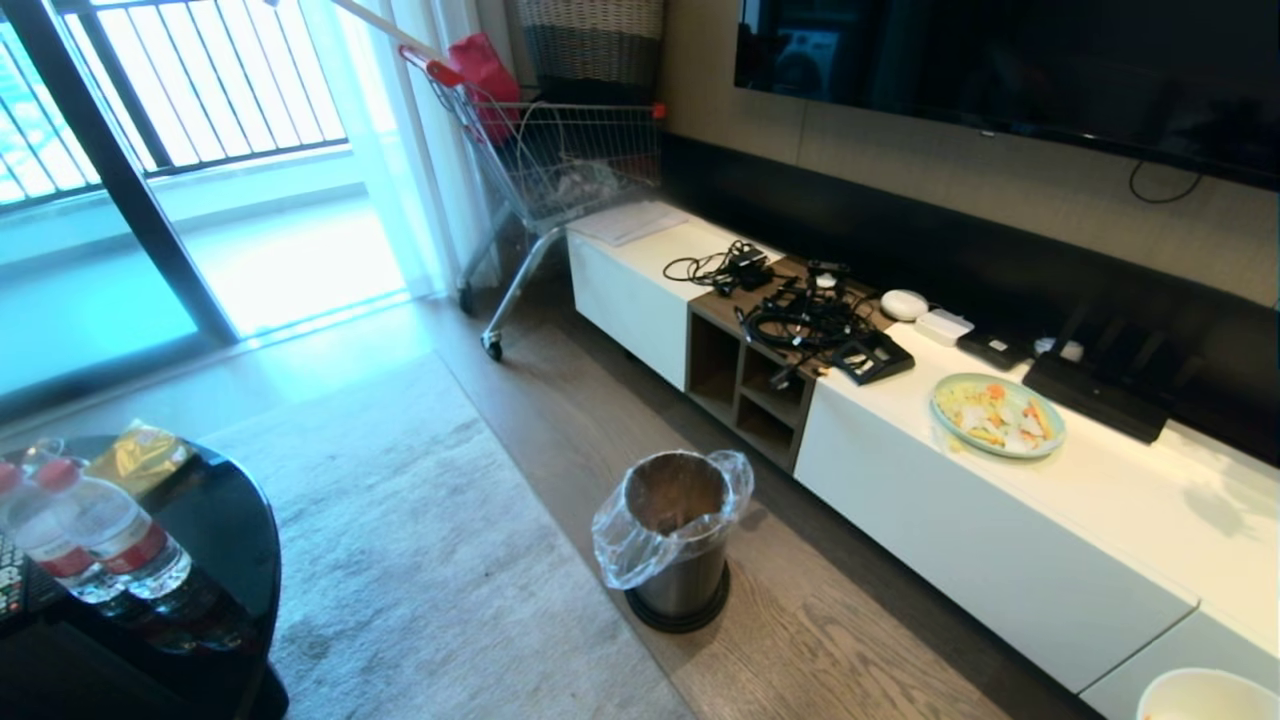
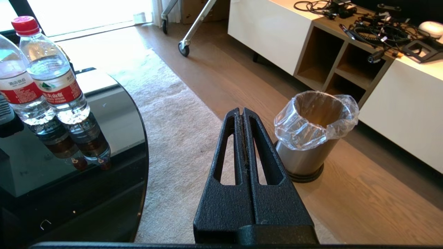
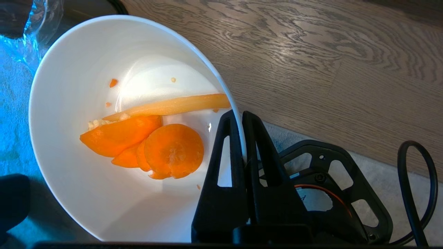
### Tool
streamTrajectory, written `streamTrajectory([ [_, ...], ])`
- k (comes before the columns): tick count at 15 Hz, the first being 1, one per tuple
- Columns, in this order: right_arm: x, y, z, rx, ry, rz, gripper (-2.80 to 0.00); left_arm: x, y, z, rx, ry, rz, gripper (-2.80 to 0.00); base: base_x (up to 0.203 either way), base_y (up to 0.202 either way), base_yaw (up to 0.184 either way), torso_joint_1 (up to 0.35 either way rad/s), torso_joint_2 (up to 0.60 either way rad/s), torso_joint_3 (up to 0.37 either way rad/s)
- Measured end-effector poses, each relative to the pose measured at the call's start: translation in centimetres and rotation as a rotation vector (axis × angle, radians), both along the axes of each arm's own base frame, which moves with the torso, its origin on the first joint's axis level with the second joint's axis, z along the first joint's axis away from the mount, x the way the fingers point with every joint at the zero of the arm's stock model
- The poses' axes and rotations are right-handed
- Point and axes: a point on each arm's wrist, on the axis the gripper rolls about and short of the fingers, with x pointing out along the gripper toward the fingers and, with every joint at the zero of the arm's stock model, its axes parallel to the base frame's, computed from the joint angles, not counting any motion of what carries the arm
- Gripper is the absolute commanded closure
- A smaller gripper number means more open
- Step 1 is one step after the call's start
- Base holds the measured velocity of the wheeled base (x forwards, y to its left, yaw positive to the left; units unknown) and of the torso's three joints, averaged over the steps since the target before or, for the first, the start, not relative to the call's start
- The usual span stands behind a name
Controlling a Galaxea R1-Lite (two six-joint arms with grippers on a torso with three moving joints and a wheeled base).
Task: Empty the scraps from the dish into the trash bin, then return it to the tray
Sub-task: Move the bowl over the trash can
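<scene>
- Setting: a living room with a wood floor (image 1: 860,640), a pale rug (image 1: 400,520) and a long white TV cabinet (image 1: 1000,540) along the wall.
- Right gripper (image 3: 241,117): the fingers are clamped together on the rim of the dish (image 3: 69,180), one finger inside the wall and one outside. The dish is carried in the air over the floor, roughly level.
- Scraps (image 3: 159,141): orange carrot slices and one pale strip lie in the bottom of the dish; nothing has been tipped out yet.
- In the head view only the rim of the dish (image 1: 1205,692) shows, at the lower right corner.
- Trash bin (image 1: 678,540): stands upright on the floor in front of the cabinet, its clear liner folded over the rim, well apart from the dish.
- Left gripper (image 2: 242,114): parked, fingers together, pointing toward the trash bin and holding nothing.
- Step in hand, as judged: transport of the loaded dish toward the trash bin.
- Next move calls for: centring the dish over the bin mouth, then rolling the wrist so the scraps slide out inside the liner. The rim grip must hold during the tilt.
- The tray is not in view.
</scene>
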Motion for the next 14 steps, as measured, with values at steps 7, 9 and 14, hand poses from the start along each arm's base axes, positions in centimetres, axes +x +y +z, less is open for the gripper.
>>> streamTrajectory([
  [7, 0.4, 0.2, 0.2, 0.004, -0.001, 0.034, 0.0, 0.0, 0.0, 0.0, 0.0, 0.0, 0.0, 0.0, 0.0, 0.0, 0.0, 0.0, 0.0, -0.006],
  [9, 0.7, 0.4, 0.6, 0.008, -0.004, 0.051, 0.0, 0.0, 0.0, 0.0, -0.001, 0.0, 0.0, 0.0, 0.0, 0.0, 0.0, 0.004, 0.0, -0.13],
  [14, 3.1, 1.1, 2.0, 0.009, -0.054, 0.077, 0.0, 0.0, 0.0, 0.0, -0.001, 0.0, 0.0, 0.0, 0.0, 0.0, 0.0, 0.004, 0.0, -0.187],
])
